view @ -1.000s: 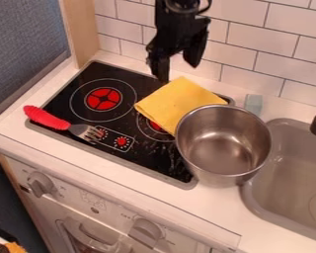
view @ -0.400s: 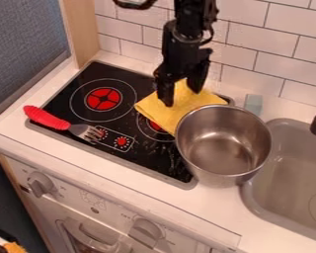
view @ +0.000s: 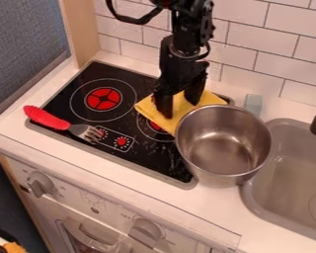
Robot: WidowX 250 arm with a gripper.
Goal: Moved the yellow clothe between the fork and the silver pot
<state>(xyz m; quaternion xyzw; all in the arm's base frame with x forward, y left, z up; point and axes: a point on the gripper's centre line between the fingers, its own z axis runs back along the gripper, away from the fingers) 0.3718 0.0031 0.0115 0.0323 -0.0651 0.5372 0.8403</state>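
Toy kitchen, with stovetop [view: 81, 88], sink [view: 294, 183] and oven knobs [view: 146, 230].

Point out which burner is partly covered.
The burner beside the silver pot: the yellow cloth lies over part of it. The other burner has its whole red centre and ring exposed.

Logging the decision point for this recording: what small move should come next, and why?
Probably close the gripper on the yellow cloth, easing down first if it isn't touching; contact is hard to judge. Its fingers are apart over the cloth, which lies behind the silver pot, not yet between it and the fork.
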